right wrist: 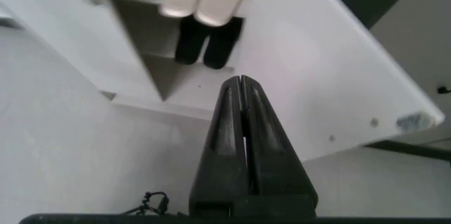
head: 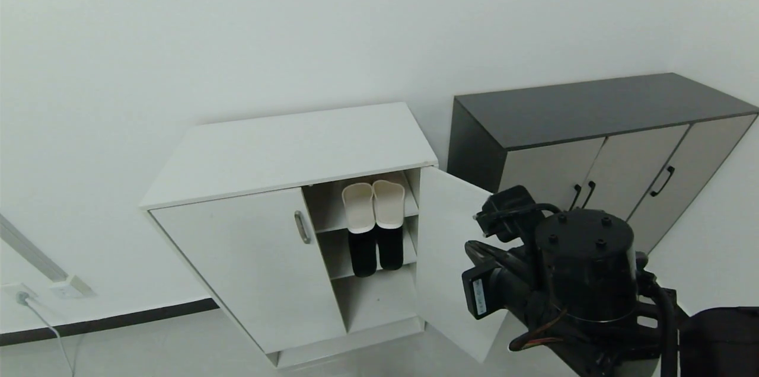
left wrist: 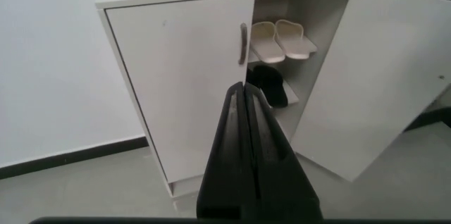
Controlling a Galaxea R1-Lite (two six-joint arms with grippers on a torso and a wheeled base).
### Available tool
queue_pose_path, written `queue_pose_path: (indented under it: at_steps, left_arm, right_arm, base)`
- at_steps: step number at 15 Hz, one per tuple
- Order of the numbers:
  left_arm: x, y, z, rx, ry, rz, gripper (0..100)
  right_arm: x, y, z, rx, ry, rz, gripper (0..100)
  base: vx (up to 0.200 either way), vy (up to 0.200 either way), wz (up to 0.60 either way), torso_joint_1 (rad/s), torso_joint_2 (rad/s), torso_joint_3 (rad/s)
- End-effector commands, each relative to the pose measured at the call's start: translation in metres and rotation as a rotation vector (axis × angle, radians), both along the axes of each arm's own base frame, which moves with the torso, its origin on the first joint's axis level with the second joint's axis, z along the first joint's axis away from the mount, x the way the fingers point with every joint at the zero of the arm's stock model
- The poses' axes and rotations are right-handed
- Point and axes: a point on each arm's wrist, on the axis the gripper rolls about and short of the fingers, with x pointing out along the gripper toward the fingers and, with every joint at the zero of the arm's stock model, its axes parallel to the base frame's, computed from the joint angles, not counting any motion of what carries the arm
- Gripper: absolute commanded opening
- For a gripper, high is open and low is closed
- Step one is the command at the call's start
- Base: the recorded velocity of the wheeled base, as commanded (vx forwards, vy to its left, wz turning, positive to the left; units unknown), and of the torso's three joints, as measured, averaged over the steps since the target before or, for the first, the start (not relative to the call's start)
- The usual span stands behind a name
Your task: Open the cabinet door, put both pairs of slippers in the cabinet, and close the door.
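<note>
The white cabinet (head: 284, 149) stands against the wall with its right door (head: 447, 246) swung open and its left door (head: 237, 258) closed. A white pair of slippers (head: 373, 205) lies on the upper shelf, toes outward. Below it, a black pair of slippers (head: 375, 252) sits on the middle shelf. My right arm (head: 516, 235) is just to the right of the open door, and the right gripper (right wrist: 242, 82) is shut and empty, pointing at the door's (right wrist: 317, 76) inner face. The left gripper (left wrist: 244, 87) is shut and empty, out in front of the closed door (left wrist: 183, 76).
A dark-topped cabinet (head: 593, 104) with grey doors stands to the right of the white one. A wall socket with a cable (head: 24, 297) is at the lower left. Open floor (head: 178, 347) lies in front of the cabinet.
</note>
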Motion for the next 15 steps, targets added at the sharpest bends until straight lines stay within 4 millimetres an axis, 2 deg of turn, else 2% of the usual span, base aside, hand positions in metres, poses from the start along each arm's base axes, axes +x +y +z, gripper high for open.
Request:
queue_pose_path:
  at_steps: [1,4,5,7,9,11,12,13,14,15]
  left_arm:
    - [0.000,0.000,0.000,-0.001,0.000,0.000,0]
    - [0.000,0.000,0.000,-0.001,0.000,0.000,0]
    - [0.000,0.000,0.000,0.000,0.000,0.000,0]
    - [0.000,0.000,0.000,0.000,0.000,0.000,0]
    - [0.000,0.000,0.000,0.002,0.000,0.000,0]
    - [0.000,0.000,0.000,0.002,0.000,0.000,0]
    - [0.000,0.000,0.000,0.002,0.000,0.000,0]
    - [0.000,0.000,0.000,0.002,0.000,0.000,0]
    - [0.000,0.000,0.000,0.007,0.000,0.000,0]
    - [0.000,0.000,0.000,0.005,0.000,0.000,0]
  right_arm:
    - [0.001,0.000,-0.001,0.000,0.002,-0.002,0]
    - [0.008,-0.001,-0.005,-0.002,0.003,-0.020,0]
    - [0.016,0.001,-0.007,-0.004,-0.002,-0.035,0]
    - [0.041,-0.001,-0.003,0.023,-0.025,-0.092,0]
    - [0.069,-0.011,0.004,0.026,-0.047,-0.146,0]
    - [0.106,-0.022,0.009,0.032,-0.059,-0.220,0]
    - [0.118,-0.026,0.011,0.031,-0.056,-0.238,0]
    - [0.118,-0.026,0.011,0.031,-0.056,-0.238,0]
    - [0.137,-0.034,0.015,0.036,-0.046,-0.241,0]
    - [0.142,-0.035,0.017,0.040,-0.045,-0.245,0]
  base:
    - [0.000,0.000,0.00,0.000,0.00,0.000]
    - [0.000,0.000,0.00,0.000,0.00,0.000]
    - [0.000,0.000,0.00,0.000,0.00,0.000]
    - [0.000,0.000,0.00,0.000,0.00,0.000]
    - [0.000,0.000,0.00,0.000,0.00,0.000]
    - [0.000,0.000,0.00,0.000,0.00,0.000]
    - [0.000,0.000,0.00,0.000,0.00,0.000]
    - [0.000,0.000,0.00,0.000,0.00,0.000]
    - [0.000,0.000,0.00,0.000,0.00,0.000]
    - [0.000,0.000,0.00,0.000,0.00,0.000]
